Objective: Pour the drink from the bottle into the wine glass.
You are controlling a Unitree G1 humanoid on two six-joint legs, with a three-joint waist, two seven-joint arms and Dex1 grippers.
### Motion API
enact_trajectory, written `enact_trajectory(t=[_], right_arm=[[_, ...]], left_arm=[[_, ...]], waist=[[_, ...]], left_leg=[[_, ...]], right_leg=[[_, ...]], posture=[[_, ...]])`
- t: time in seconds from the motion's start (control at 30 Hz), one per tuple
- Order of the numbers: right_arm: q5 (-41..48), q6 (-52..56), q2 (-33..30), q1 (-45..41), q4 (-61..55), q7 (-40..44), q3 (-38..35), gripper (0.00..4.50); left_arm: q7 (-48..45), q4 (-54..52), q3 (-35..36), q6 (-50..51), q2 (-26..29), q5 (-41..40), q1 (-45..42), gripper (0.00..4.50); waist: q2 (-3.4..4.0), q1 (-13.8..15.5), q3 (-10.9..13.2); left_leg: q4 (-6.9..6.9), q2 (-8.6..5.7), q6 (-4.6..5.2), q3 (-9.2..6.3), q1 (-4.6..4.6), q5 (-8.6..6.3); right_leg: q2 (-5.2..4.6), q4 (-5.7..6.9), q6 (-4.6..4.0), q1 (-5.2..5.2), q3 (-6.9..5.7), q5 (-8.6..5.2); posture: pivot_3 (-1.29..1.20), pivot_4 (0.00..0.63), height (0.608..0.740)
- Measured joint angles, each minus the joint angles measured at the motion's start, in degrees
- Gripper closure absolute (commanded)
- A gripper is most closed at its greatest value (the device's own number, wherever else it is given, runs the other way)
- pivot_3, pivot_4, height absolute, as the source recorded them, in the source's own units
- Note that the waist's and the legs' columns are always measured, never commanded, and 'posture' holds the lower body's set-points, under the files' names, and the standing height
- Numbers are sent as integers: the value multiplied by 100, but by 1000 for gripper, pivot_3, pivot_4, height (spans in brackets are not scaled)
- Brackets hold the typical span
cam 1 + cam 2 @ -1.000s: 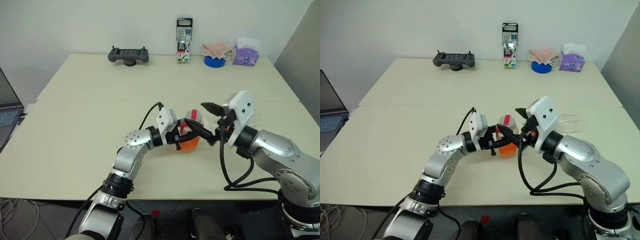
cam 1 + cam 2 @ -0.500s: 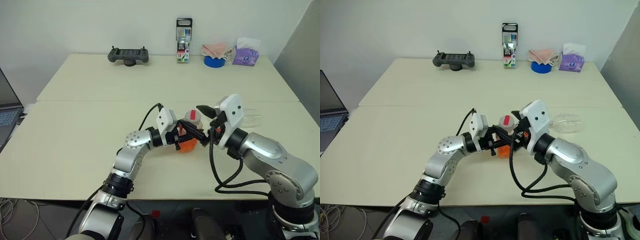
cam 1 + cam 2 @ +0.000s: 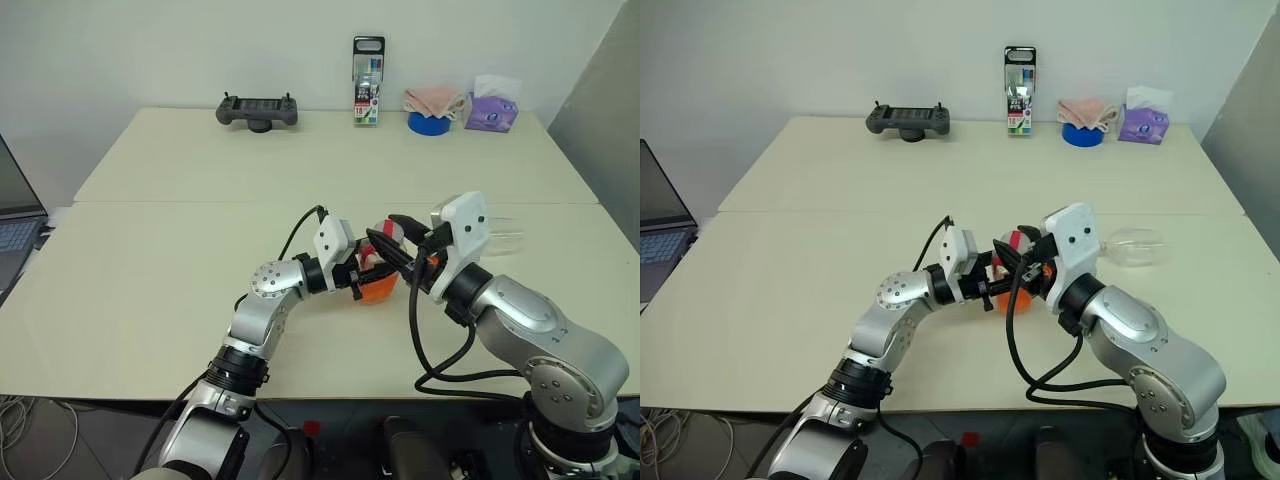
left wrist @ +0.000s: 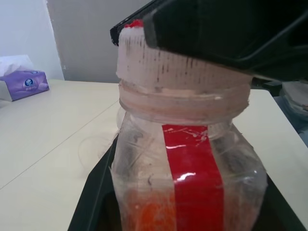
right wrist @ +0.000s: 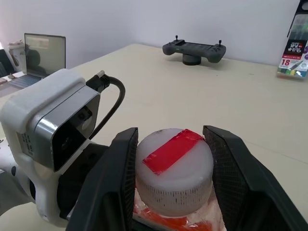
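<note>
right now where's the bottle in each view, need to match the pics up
Left eye view: the bottle is held up off the table near centre, between both grippers.
Right eye view: just right of centre, same spot.
Left wrist view: very close, with its red strip facing the camera.
Right wrist view: its white cap stands between that gripper's two black fingers.
Shared landmark: the purple tissue box, also in the left wrist view.

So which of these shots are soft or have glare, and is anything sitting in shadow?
Left wrist view: the bottle sits very close and slightly soft, with a glare spot on its red label strip; the right gripper's fingers over the cap are a dark, detail-less mass. Right wrist view: the cap is sharp, evenly lit. Head views: flat light, faint shadows on the table.
</note>
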Motion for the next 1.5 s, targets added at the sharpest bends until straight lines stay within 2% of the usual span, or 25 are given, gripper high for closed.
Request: enact_trajectory(t=[0.07, 0.17, 0.23, 0.37, 0.53, 0.57, 0.67, 0.73, 0.77, 1.17, 1.5], right_arm=[[225, -78, -201, 67, 102, 406, -186, 2698], [948, -90, -1120, 64, 540, 1724, -643, 2698], [1075, -186, -1520, -116, 856, 2408, -686, 2698], [1055, -477, -1958, -875, 1685, 3830, -535, 2698], [967, -684, -2203, -1584, 2433, 4855, -201, 2698], [938, -733, -2244, -1669, 2526, 5039, -161, 1977], [946, -824, -2205, -1751, 2639, 5460, -6, 883], [955, -862, -2179, -1777, 2642, 5651, 71, 128], [962, -910, -2162, -1784, 2640, 5734, 110, 1], [423, -1470, -2120, -1737, 2626, 5641, 286, 0], [258, -1793, -1946, -1517, 2478, 4784, -197, 0]], left_arm=[[-51, 22, -46, -36, -8, 16, -9, 2811], [-297, -1, -282, -38, -4, 41, 15, 2812], [-389, -51, -336, -37, -1, 24, 19, 2812], [-402, -296, -301, 1, 19, -185, 15, 2813], [-412, -539, -221, 47, 83, -279, 17, 2814], [-411, -589, -222, 62, 86, -279, 17, 2814], [-411, -610, -333, 71, 110, -188, 19, 2819], [-408, -600, -389, 110, 106, -132, 53, 2819], [-396, -599, -396, 146, 101, -124, 65, 2819], [-187, -529, -361, 200, 60, -93, 69, 2820], [10, -380, -312, 214, 70, -86, 68, 2820]], waist=[[0, 0, 0], [0, 3, 0], [-1, -7, 1], [1, -38, 1], [2, -15, 2], [2, -8, 2], [2, -1, 2], [2, 5, 2], [2, 7, 2], [2, 8, 2], [2, 17, 2]], left_leg=[[-1, 1, 0, 0, -1, 0], [-1, -3, 2, 5, -2, -1], [-1, 0, 3, 6, 2, -2], [-2, 13, 5, 1, 12, -1], [-1, 8, 4, 1, 6, -1], [-1, 6, 4, 2, 4, -1], [-2, -1, 4, 4, 1, -1], [-2, -1, 4, 4, 1, -1], [-2, 0, 4, 2, 1, -1], [1, 1, 3, 2, 3, -1], [1, 0, 3, 1, 2, -1]], right_leg=[[0, -2, 0, 0, -1, 0], [-2, -9, 0, 5, 1, 0], [0, -6, 0, 5, 1, 0], [14, 5, 0, 5, -3, 0], [11, -1, -1, 5, -4, 0], [8, -5, -1, 5, -2, 0], [-2, -7, 0, 5, 0, 0], [-3, -7, -2, 5, 0, 1], [-3, -7, -1, 5, -2, 1], [-2, -2, 1, 5, -1, -1], [-3, -2, -11, 5, -1, 7]], posture=[[0, 150, 740], [0, 150, 740], [0, 150, 740], [0, 150, 740], [0, 150, 740], [0, 150, 740], [0, 150, 740], [0, 150, 740], [0, 150, 740], [0, 150, 740], [0, 150, 740]])
